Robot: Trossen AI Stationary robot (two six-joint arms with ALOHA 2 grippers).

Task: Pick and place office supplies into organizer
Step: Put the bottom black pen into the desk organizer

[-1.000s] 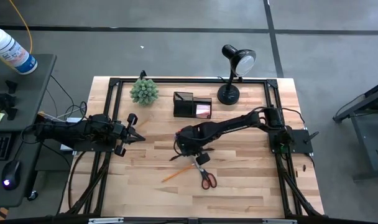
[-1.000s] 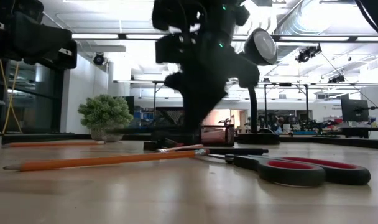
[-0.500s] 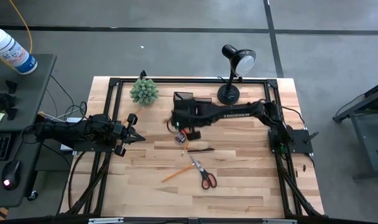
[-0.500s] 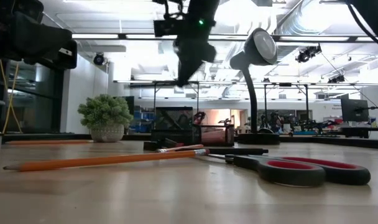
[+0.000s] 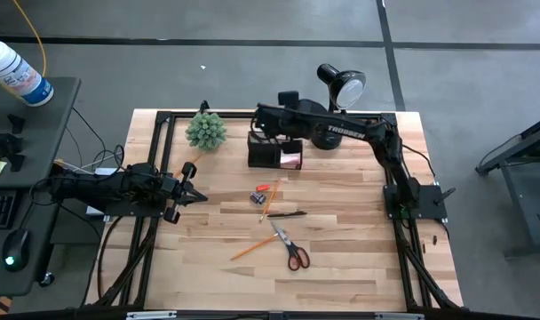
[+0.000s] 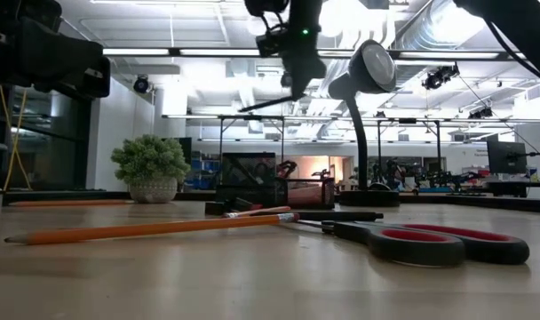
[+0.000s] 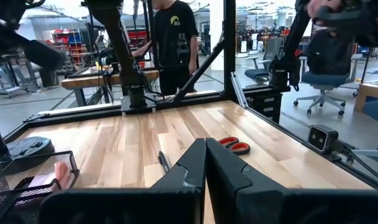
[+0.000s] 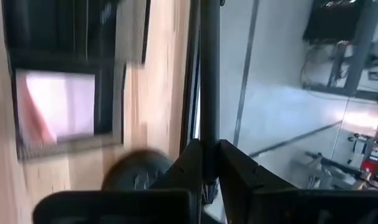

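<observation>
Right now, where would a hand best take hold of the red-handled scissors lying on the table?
Grip the red-handled scissors from straight above, across the narrow silver-grey blades near the pivot: they lie flat and shut on the wooden table, and the looped handles are wider.

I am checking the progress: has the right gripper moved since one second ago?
Yes. The right gripper went from beside the scissors toward the organizer.

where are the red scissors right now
In the high view the red-handled scissors lie on the table's near-middle, right of an orange pencil and below the black pen, untouched by either gripper.
</observation>
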